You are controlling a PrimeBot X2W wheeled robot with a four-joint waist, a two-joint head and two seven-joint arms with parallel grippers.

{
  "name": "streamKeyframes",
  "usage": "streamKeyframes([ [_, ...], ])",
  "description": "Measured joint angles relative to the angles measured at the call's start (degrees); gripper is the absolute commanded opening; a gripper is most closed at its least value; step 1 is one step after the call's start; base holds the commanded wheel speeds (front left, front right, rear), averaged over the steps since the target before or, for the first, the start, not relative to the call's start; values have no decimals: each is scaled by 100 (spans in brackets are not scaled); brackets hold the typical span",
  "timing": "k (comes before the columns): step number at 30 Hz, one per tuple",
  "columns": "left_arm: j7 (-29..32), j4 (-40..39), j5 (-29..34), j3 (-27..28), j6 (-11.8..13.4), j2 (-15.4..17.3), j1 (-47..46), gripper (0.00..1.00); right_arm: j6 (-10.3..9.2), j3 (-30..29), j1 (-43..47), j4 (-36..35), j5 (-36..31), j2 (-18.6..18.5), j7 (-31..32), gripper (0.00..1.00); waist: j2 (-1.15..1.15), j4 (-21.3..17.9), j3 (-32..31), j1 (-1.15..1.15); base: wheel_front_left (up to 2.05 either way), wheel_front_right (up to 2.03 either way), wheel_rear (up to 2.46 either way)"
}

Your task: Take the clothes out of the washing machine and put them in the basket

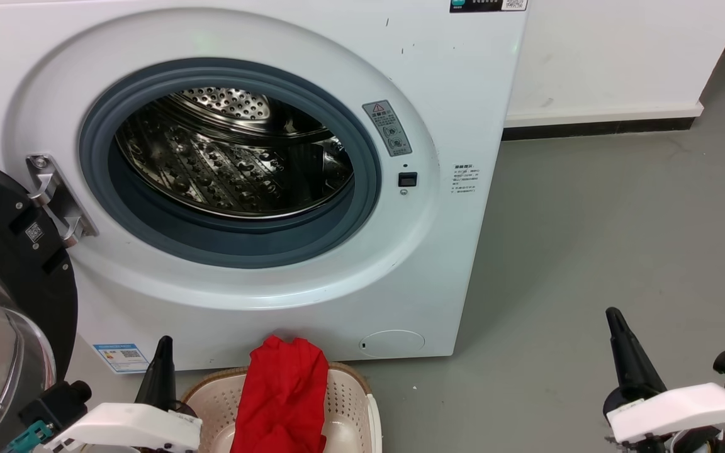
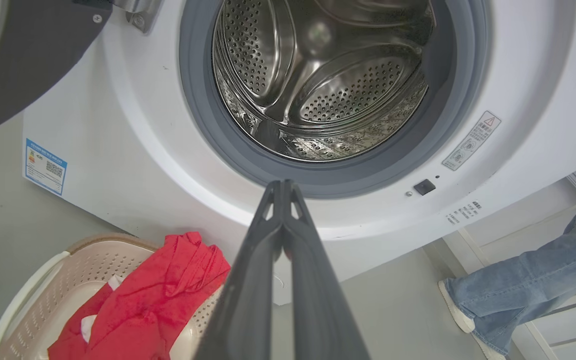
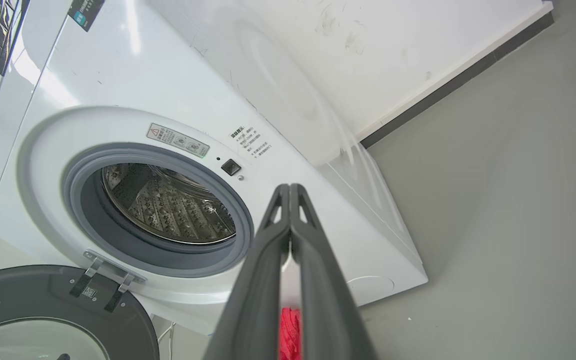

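The white washing machine (image 1: 450, 94) stands with its black-framed glass door (image 1: 4, 296) swung open to the left. Its perforated steel drum (image 1: 230, 157) looks bare inside. On the floor in front of it sits the cream basket (image 1: 350, 396), with red clothes (image 1: 284, 396) heaped in it and draped over its far rim; a bit of white fabric shows among the clothes (image 2: 138, 305) in the left wrist view. My left gripper (image 1: 162, 352) is shut, left of the basket, holding nothing. My right gripper (image 1: 617, 327) is shut over the bare floor to the right.
Grey floor (image 1: 620, 239) spreads right of the machine to a white wall with a dark skirting strip (image 1: 595, 128). A person's leg in blue jeans and a pale shoe (image 2: 518, 285) stands at the right of the left wrist view.
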Motion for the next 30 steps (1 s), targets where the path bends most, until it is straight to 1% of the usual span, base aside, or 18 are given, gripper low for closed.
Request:
streamKeyframes([
  [16, 201, 118, -1195, 42, -73, -53, -174, 0, 0, -76, -174, 179, 1236, -21, 154, 0, 0, 55, 20, 0, 0, 0, 0],
  [30, 365, 205, -2100, 66, -153, -77, -285, 0, 0, -144, -275, 334, 2132, -31, 275, 0, 0, 103, 37, 0, 0, 0, 0],
])
